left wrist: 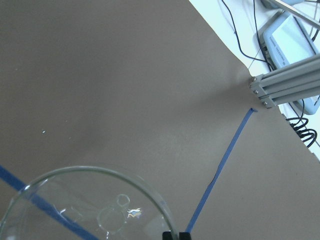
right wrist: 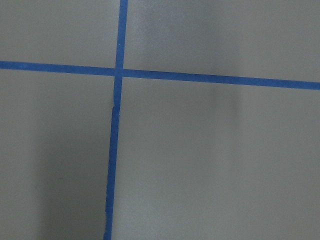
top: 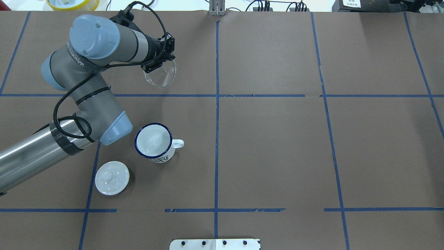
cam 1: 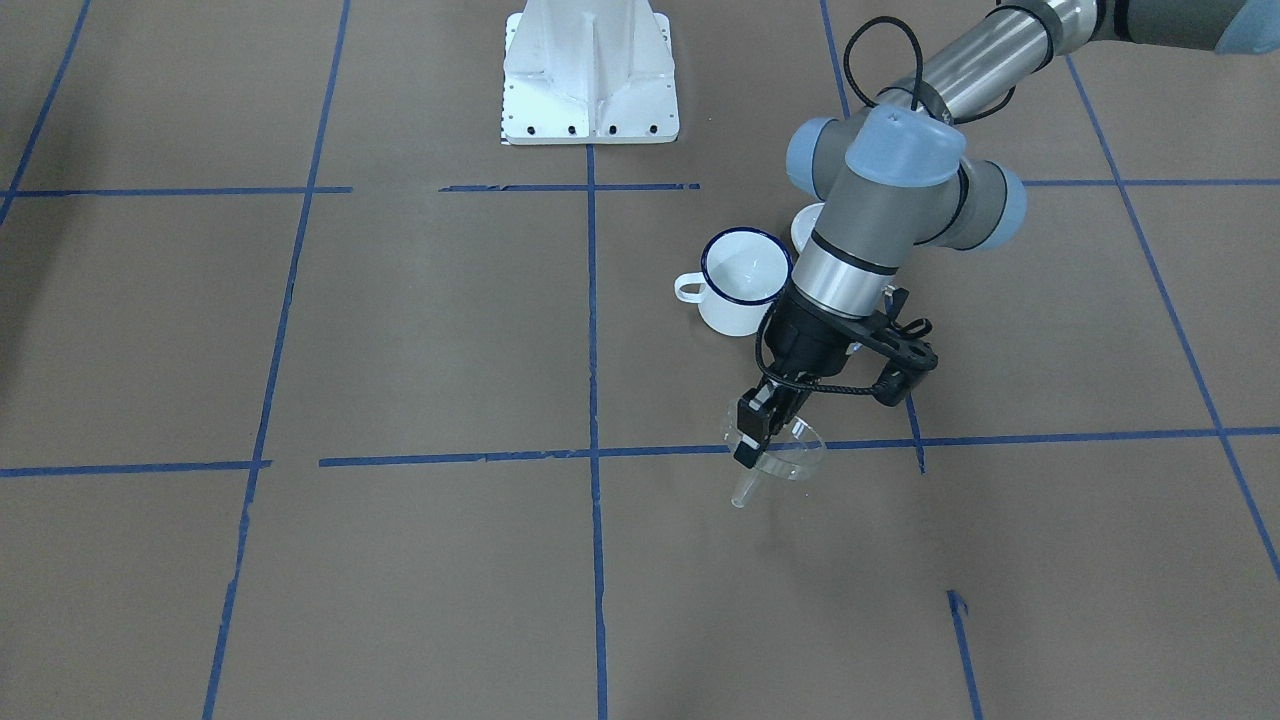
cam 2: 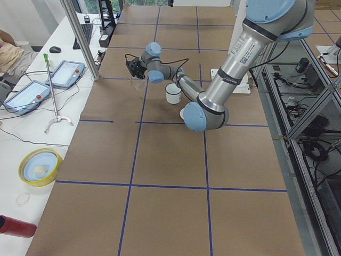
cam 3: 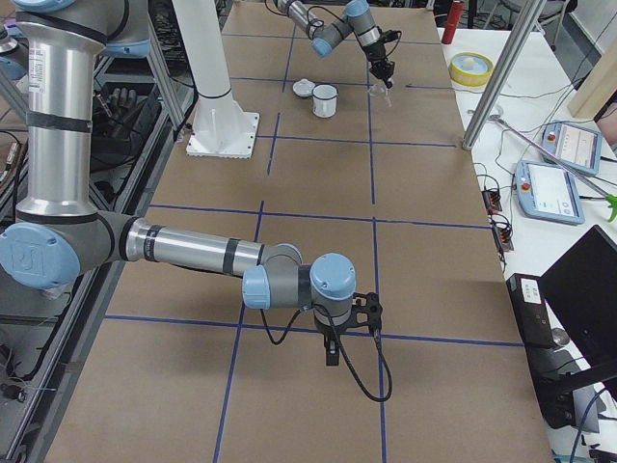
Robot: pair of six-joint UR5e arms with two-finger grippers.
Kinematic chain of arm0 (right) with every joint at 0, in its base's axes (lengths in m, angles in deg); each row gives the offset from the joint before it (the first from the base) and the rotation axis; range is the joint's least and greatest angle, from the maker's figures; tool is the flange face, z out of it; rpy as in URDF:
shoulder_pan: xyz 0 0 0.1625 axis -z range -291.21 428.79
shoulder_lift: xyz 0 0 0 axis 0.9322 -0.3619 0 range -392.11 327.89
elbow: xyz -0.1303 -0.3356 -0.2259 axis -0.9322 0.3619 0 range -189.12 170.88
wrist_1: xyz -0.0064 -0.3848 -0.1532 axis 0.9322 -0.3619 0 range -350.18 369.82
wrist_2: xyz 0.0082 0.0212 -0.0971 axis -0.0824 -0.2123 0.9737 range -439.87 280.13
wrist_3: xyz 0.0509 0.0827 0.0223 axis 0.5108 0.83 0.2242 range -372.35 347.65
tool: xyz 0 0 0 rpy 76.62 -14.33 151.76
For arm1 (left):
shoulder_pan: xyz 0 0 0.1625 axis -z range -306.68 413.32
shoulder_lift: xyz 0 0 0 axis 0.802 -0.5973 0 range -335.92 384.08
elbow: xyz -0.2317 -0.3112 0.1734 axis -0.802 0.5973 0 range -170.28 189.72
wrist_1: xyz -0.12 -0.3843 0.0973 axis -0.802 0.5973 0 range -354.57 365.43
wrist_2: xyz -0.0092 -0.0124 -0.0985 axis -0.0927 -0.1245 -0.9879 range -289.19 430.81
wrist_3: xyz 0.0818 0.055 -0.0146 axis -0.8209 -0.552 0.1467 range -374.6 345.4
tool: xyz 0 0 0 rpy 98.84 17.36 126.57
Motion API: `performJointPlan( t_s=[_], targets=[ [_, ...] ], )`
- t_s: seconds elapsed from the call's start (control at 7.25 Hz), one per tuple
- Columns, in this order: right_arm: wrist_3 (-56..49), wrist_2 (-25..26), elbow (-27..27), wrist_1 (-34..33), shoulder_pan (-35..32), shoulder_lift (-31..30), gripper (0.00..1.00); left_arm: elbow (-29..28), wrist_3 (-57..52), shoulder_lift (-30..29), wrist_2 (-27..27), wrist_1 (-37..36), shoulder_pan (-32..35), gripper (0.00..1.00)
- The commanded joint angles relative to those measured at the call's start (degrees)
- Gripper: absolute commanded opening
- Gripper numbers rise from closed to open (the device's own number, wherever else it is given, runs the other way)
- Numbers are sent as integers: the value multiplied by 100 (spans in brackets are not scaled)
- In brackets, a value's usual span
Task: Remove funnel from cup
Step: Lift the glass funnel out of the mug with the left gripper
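The left gripper (cam 1: pixel 748 440) is pinched on the wide rim of the small clear funnel (cam 1: pixel 792 457), holding it tilted with the spout down. It seems well clear of the brown paper-covered table (top: pixel 277 146). The funnel is well apart from the white enamel mug with a dark blue rim (top: pixel 153 142), on its far side. The mug stands upright, with a round white knobbed lid (top: pixel 112 177) to its near left. Whether the right gripper (cam 3: pixel 331 355) is spread or closed, I cannot tell.

Blue tape cross (right wrist: pixel 118 71) on table (right wrist: pixel 215 160)
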Motion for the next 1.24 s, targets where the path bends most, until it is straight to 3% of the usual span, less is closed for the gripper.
performJointPlan(
  t_s=[0.0, 0.28, 0.69, 0.83, 1.1],
  targets=[
    [0, 0, 1, 0, 0, 0, 100, -795, 153, 89, 465, 1541, 0, 0],
    [0, 8, 1, 0, 0, 0, 100, -1689, 521, 19, 921, 2656, -52, 0],
    [0, 0, 1, 0, 0, 0, 100, -2081, 522, -174, 904, 2837, -53, 0],
    [0, 0, -8, 0, 0, 0, 100, -2081, 522, -183, 904, 2846, -53, 20],
    [0, 0, -8, 0, 0, 0, 100, -2002, 539, -183, 896, 2846, -53, 97]
  ],
)
